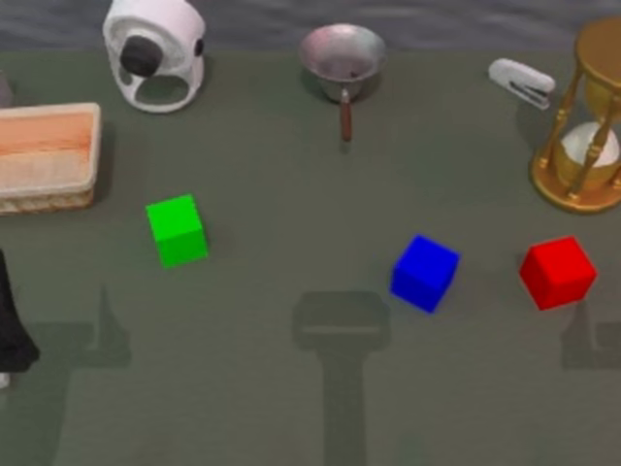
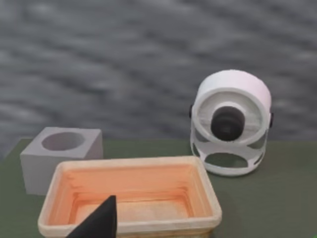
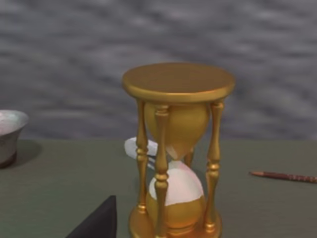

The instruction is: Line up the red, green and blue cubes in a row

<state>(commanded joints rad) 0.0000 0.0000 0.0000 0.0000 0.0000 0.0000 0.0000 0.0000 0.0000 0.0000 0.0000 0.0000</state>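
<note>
Top view: left arm (image 1: pixel 12 335) parked at worktop's left edge, right arm out of frame; can't tell either gripper's state. Blue cube (image 1: pixel 425 272) and red cube (image 1: pixel 557 272) sit near each other on the right, green cube (image 1: pixel 177 230) well apart left, slightly farther back. All plain, upright, untouched. Left arm nearest green.

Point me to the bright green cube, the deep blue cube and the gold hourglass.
Bright green cube (image 1: pixel 176 219), top view, on its top face.
Deep blue cube (image 1: pixel 428 262), top view, on its top face.
Gold hourglass (image 3: pixel 178 82), right wrist view, on its top disc.
</note>
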